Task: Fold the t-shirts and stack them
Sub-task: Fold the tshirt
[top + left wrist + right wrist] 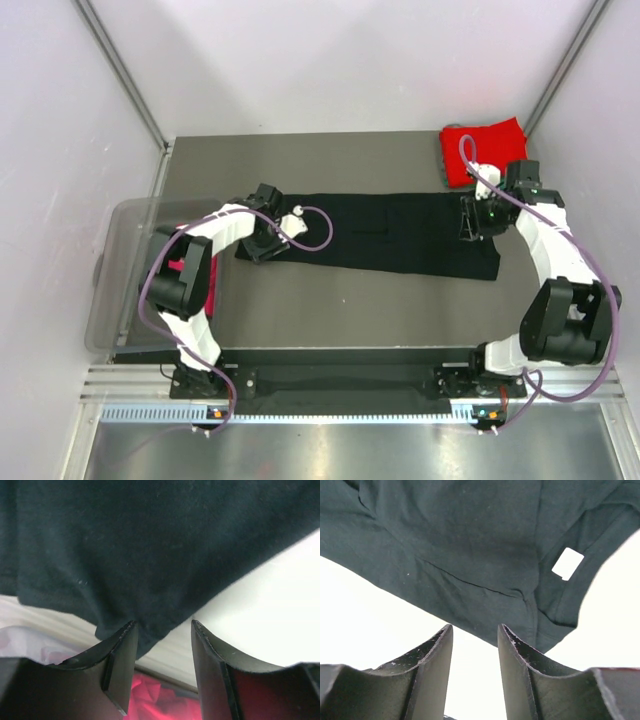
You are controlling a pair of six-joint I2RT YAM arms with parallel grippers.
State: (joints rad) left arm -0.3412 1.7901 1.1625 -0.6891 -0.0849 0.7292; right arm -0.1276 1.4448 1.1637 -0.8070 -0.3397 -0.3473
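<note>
A black t-shirt (390,232) lies as a long folded strip across the middle of the table. My left gripper (263,238) is over its left end. In the left wrist view the jaws (162,622) stand open, and a corner of the black cloth (150,555) lies just past the tips, not pinched. My right gripper (470,227) is over the strip's right end. It is open (475,626) with nothing between the fingers; the black shirt (470,545) and its white neck label (567,563) lie ahead. A folded red t-shirt (483,146) sits at the far right corner.
A clear plastic bin (125,275) stands at the table's left edge with red or magenta cloth (180,268) inside; that cloth also shows in the left wrist view (155,697). White walls enclose the table on three sides.
</note>
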